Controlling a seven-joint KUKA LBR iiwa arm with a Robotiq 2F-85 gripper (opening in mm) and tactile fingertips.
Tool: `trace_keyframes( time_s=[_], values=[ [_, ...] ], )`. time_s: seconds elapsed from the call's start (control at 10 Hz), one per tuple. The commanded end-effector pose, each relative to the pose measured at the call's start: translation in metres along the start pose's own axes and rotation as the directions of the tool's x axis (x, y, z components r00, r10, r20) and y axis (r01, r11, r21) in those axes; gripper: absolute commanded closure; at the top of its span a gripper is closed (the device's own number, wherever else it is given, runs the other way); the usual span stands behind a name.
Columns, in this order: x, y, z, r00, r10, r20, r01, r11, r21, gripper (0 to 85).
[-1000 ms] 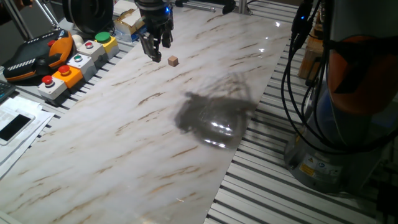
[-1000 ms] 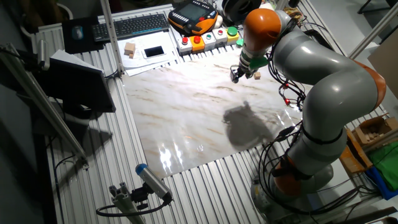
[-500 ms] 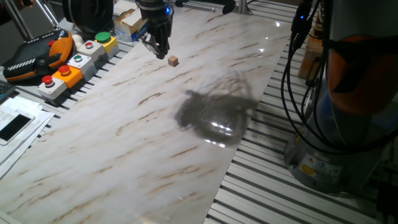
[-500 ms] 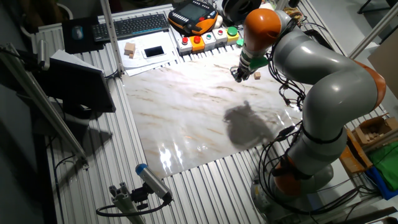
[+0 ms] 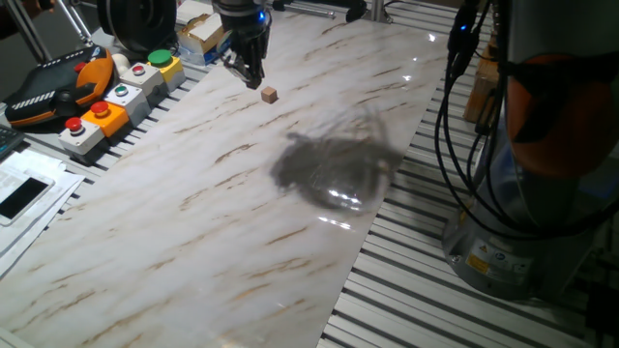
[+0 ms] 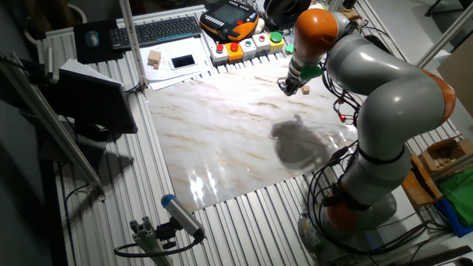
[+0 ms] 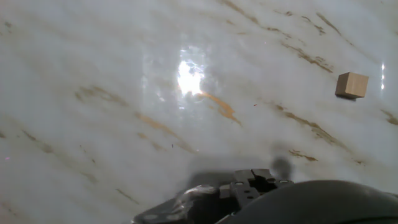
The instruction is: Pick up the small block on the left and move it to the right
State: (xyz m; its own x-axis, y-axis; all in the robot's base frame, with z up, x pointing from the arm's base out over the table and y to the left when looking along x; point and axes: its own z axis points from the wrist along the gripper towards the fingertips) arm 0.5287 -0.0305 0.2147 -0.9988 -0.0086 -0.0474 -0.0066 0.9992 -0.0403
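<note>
The black two-finger hand (image 5: 248,73) has turned about its axis in the upper left of one fixed view, so its fingers, spread side by side a second ago, now overlap into one narrow shape; it has risen slightly up the frame; the grey robot arm (image 6: 369,70) has swung rightward in the other fixed view; its dark shadow (image 5: 329,166) on the white marble tabletop (image 5: 193,232) has shifted and changed outline.

Small block (image 5: 269,94): tiny light-brown wooden cube, plain faces, no markings.
Pose: flat on one face, upright, not lifted.
Place: on the marbled worktop (image 5: 242,213), toward its far end.
Contact: free on all sides, nothing touching it.
Other fixed view: at (image 6: 305,90), just beside the arm's wrist.
Hand view: near the right edge at (image 7: 352,85), slightly turned, small shadow beneath.
</note>
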Motion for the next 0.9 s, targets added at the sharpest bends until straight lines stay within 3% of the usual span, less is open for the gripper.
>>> trace_keyframes(
  time_s=[0.0,0.4,0.8],
  values=[
    [0.0,-0.008,0.007,1.0,0.014,0.002,-0.014,1.0,-0.002,84.3],
    [-0.001,-0.035,0.038,0.996,0.094,0.004,-0.095,0.995,0.01,84.3],
    [-0.016,-0.067,0.061,0.981,0.192,-0.015,-0.193,0.981,-0.008,84.3]
  ],
)
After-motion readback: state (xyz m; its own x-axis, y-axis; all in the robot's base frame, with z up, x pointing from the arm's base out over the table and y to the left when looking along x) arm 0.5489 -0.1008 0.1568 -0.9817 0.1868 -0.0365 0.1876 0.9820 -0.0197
